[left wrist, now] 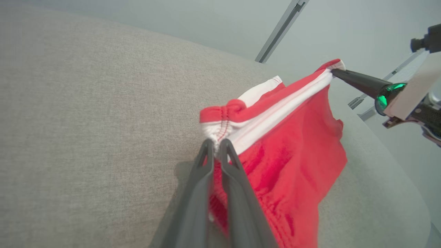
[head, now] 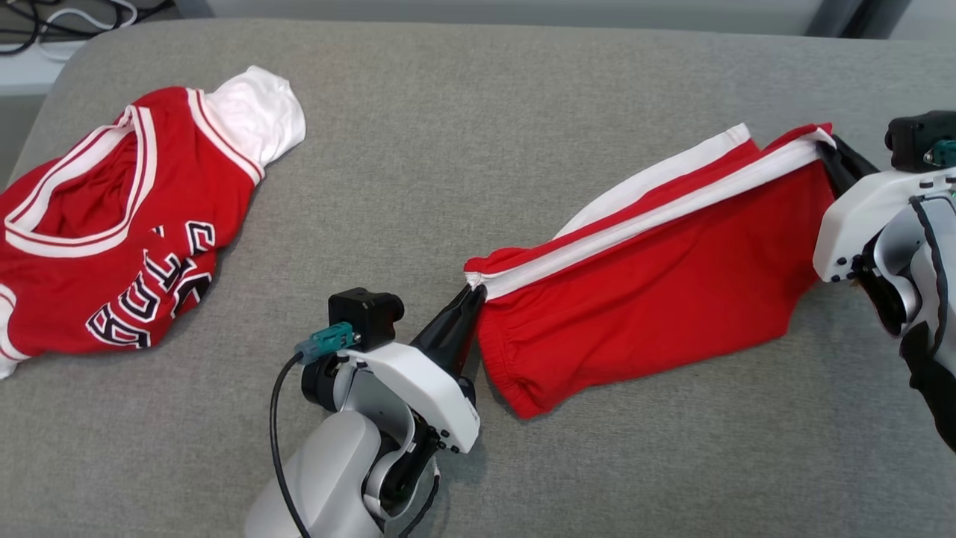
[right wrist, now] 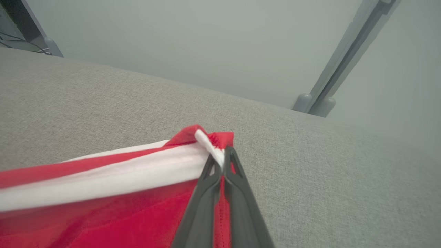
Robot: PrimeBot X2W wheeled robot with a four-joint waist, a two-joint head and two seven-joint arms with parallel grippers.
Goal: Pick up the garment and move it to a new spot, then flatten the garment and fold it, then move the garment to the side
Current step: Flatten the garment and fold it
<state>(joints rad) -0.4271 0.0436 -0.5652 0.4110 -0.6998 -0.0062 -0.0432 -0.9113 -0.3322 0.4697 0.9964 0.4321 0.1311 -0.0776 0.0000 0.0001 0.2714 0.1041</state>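
The garment (head: 650, 276) is a pair of red shorts with white side stripes, stretched between my two grippers above the grey cushion. My left gripper (head: 472, 293) is shut on its left corner by the waistband; in the left wrist view the fingertips (left wrist: 206, 146) pinch the white seam of the garment (left wrist: 293, 144). My right gripper (head: 827, 152) is shut on the garment's far right corner, and in the right wrist view that gripper (right wrist: 220, 159) bites the white stripe of the cloth (right wrist: 103, 193). The lower edge of the shorts hangs and rests on the cushion.
A red and white basketball jersey (head: 112, 224) lies crumpled at the cushion's left end. The grey cushion (head: 478, 112) stretches wide behind and in front of the shorts. Cables (head: 67, 19) lie beyond its far left corner. A grey post (right wrist: 344, 58) stands behind the cushion.
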